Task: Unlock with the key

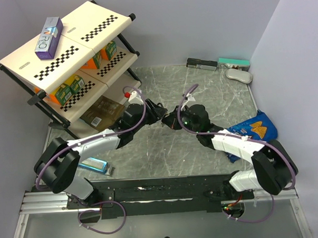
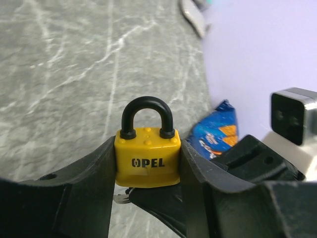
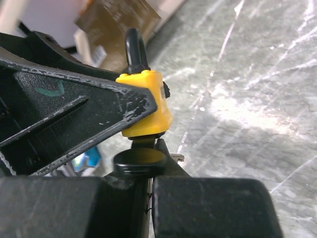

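Left gripper (image 2: 147, 171) around padlock (image 2: 147, 153) — key (image 3: 138, 162) beneath

Padlock (image 2: 147, 161) in left claw (image 1: 157, 109); key (image 3: 138, 162) beneath it, in right claw (image 1: 172, 120).

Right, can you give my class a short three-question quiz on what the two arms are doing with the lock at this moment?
1. True or false: the shackle of the yellow padlock is swung open.
2. Fill in: the right gripper holds the black-headed key directly ___ the padlock.
3. What clamps the padlock by its sides? A the right gripper; B the left gripper; C nothing, it stands free.

Key: 1 false, both shackle legs sit in the padlock. 2 below. 3 B.
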Motion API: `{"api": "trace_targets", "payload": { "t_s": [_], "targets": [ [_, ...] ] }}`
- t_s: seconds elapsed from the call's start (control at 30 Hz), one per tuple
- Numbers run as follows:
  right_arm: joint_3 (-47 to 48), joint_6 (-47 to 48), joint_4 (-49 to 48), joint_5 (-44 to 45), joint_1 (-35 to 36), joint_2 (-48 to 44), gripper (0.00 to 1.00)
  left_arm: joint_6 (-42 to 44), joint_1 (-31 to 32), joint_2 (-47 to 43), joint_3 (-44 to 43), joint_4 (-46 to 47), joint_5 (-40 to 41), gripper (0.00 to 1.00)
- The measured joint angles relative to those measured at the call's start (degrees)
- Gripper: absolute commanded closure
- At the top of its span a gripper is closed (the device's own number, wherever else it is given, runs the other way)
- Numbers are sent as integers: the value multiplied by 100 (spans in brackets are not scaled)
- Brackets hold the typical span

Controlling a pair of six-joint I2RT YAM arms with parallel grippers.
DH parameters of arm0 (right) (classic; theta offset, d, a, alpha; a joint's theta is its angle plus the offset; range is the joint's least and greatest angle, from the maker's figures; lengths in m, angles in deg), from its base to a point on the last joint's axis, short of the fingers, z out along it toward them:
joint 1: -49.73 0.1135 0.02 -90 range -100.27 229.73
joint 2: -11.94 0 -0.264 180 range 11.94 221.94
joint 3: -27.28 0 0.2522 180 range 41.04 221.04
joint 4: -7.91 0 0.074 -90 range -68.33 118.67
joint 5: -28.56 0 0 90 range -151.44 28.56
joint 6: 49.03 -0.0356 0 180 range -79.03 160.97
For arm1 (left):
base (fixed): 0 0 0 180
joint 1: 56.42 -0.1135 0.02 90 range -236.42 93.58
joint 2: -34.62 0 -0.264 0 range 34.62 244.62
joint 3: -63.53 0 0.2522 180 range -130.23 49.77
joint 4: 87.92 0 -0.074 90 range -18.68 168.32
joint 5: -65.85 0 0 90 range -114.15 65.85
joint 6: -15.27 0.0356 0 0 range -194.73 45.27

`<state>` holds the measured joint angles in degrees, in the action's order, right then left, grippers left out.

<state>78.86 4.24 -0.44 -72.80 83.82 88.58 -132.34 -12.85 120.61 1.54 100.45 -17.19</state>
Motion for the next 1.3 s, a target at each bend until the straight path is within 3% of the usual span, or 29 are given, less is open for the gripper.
{"api": "trace_targets", "payload": {
  "t_s": [0.43,0.93,1.3],
  "targets": [
    [-529,-704,-573,-717,-485,-1001,100,391,72,-282,0,876,-745,99],
    [-636,-901,-822,-1353,-767,-1351,100,778,190,-498,-7,1128,-946,99],
    [-636,-293,-107,-1049,-861,-1541,49,1185,92,-404,-778,-444,-1174,99]
  ]
}}
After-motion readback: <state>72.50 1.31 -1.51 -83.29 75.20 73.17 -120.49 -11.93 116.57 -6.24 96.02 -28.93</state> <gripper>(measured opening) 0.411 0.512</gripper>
